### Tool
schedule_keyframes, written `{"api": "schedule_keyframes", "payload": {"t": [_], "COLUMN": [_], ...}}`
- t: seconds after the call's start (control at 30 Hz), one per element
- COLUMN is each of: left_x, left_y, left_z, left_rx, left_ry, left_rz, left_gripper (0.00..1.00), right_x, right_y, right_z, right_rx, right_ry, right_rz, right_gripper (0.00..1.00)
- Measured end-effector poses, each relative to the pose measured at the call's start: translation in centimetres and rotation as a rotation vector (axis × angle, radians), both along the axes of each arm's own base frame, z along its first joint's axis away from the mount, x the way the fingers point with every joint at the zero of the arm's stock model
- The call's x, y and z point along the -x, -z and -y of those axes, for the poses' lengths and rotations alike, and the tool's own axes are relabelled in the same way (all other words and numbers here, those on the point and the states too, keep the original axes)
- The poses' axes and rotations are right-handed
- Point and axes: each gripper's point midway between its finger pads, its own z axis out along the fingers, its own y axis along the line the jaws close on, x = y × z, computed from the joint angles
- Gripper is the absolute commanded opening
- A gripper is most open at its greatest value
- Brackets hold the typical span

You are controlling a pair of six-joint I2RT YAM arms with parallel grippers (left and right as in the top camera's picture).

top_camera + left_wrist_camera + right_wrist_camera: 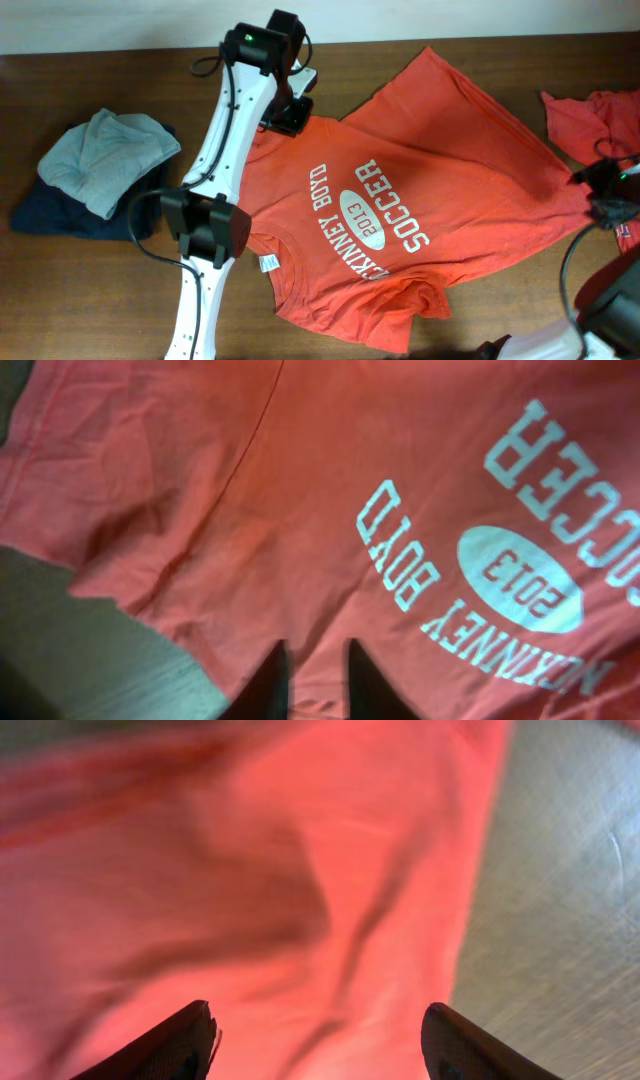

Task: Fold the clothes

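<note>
An orange-red T-shirt (470, 160) lies spread out on the wooden table (120, 290), its white print "McKinney Boyd 2013 Soccer" facing up. My left gripper (290, 118) is at the shirt's far left corner. In the left wrist view its fingertips (316, 645) stand close together with the shirt (400, 460) not yet pinched between them. My right gripper (592, 192) is at the shirt's right edge. In the right wrist view its jaws (318, 1008) stand wide apart over the blurred red cloth (250, 870), with nothing held.
A second orange-red garment (600, 115) lies crumpled at the far right. At the left sits a pile of grey and navy clothes (100, 170). Bare wood (560, 870) shows just beside the shirt's right edge.
</note>
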Motion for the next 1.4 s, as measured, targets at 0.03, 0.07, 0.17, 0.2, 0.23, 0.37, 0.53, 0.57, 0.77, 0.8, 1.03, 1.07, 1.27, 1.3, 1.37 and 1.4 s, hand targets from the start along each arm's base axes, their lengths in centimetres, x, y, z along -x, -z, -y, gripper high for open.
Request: {"api": "schedule_keyframes", "payload": {"t": [0.03,0.07,0.17,0.2,0.23,0.37,0.53,0.57,0.77,0.8,1.03,1.07,1.27,1.3,1.37,1.4], "left_x": [-0.1,-0.2,-0.6,-0.5,-0.5,-0.3,-2.3,-2.8,-5.7,-6.3,-14.4,-15.2,-17.7,-17.6,-17.1,-16.3], "left_y": [0.6,1.4,5.4,6.6,8.0,13.3,14.1,14.1,14.3,14.4,14.2,14.2,13.6,13.4,13.2,13.0], "left_z": [0.1,0.2,0.1,-0.1,-0.3,-1.0,-1.1,-1.1,-1.6,-1.8,-5.6,-6.3,-7.2,-7.0,-6.7,-6.8], "left_rx": [-0.006,-0.015,-0.069,-0.087,-0.103,-0.157,-0.176,-0.182,-0.185,-0.179,-0.026,-0.006,0.137,0.143,0.136,0.124], "left_ry": [-0.003,-0.007,-0.024,-0.029,-0.032,-0.042,-0.053,-0.055,-0.083,-0.092,-0.224,-0.238,-0.219,-0.204,-0.183,-0.177], "left_rz": [-0.005,-0.012,-0.04,-0.057,-0.069,-0.11,-0.013,0.014,0.121,0.137,0.35,0.367,0.41,0.4,0.367,0.325], "left_gripper": [0.06,0.02,0.01,0.01,0.01,0.01,0.01,0.01,0.0,0.0,0.0,0.0,0.56,0.6,0.62,0.64], "right_x": [-0.4,-1.2,-2.1,-2.2,-2.4,-3.0,-4.2,-4.6,-6.1,-6.2,-6.2,-6.2,-7.8,-8.5,-9.4,-9.8], "right_y": [-1.3,-3.5,-4.9,-4.9,-4.9,-4.9,-5.0,-5.0,-4.8,-4.8,-4.6,-4.6,-5.1,-5.2,-5.5,-5.4], "right_z": [-0.2,-0.9,-2.2,-2.4,-2.6,-3.5,-5.9,-6.7,-10.9,-11.1,-11.3,-11.3,-12.5,-13.3,-14.4,-15.1], "right_rx": [0.014,0.036,0.046,0.047,0.045,0.045,0.053,0.055,0.077,0.082,0.105,0.105,0.162,0.184,0.208,0.214], "right_ry": [-0.009,-0.034,-0.083,-0.095,-0.108,-0.147,-0.243,-0.273,-0.414,-0.421,-0.429,-0.429,-0.519,-0.565,-0.617,-0.644], "right_rz": [0.034,0.093,0.137,0.139,0.141,0.151,0.16,0.162,0.149,0.145,0.127,0.127,0.176,0.197,0.225,0.234], "right_gripper": [0.71,0.71,0.71,0.71,0.71,0.71,0.71,0.71,0.71,0.71,0.72,0.72,0.82,0.82,0.8,0.8]}}
